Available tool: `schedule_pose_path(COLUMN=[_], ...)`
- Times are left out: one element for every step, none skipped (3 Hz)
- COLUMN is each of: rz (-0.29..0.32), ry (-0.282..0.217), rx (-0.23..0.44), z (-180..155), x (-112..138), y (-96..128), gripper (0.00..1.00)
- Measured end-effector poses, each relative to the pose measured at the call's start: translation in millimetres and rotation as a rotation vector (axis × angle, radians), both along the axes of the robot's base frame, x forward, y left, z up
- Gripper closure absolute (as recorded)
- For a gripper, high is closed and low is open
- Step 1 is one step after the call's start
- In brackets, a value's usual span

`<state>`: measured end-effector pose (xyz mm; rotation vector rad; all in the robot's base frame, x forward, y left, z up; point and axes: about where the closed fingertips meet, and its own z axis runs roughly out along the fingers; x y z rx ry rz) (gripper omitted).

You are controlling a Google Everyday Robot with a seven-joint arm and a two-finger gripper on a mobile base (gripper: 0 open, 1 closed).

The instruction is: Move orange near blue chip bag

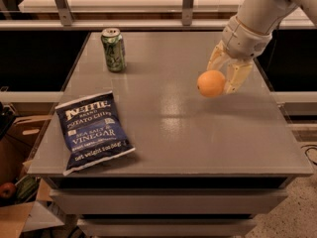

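The orange [210, 83] is round and smooth, at the right side of the grey table [198, 133]. My gripper [221, 80] comes down from the upper right, its pale fingers [237, 76] closed around the orange, which looks held just above the tabletop. The blue chip bag [92, 130], dark navy with white "Kettle Brand Sea Salt & Vinegar" lettering, lies flat at the front left of the table, well to the left of the orange.
A green soda can [113, 49] stands upright at the back left of the table. A cardboard box [15, 202] on the floor at the lower left holds a small red apple [7, 190]. The table's right edge is close to the gripper.
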<state>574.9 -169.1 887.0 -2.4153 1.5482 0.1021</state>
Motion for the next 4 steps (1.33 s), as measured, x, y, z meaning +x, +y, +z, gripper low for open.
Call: schedule_pose_path(rz=[0.04, 0.151, 0.291, 0.414], ry=[-0.001, 0.004, 0.012, 0.016], rx=[-0.006, -0.008, 0.006, 0.018], z=[-2.3, -2.3, -5.6, -10.2], x=[9.9, 20.4, 24.2, 13.7], y=[15.5, 53.4, 106.1, 156.1], gripper=[1.0, 1.0, 1.0, 1.0])
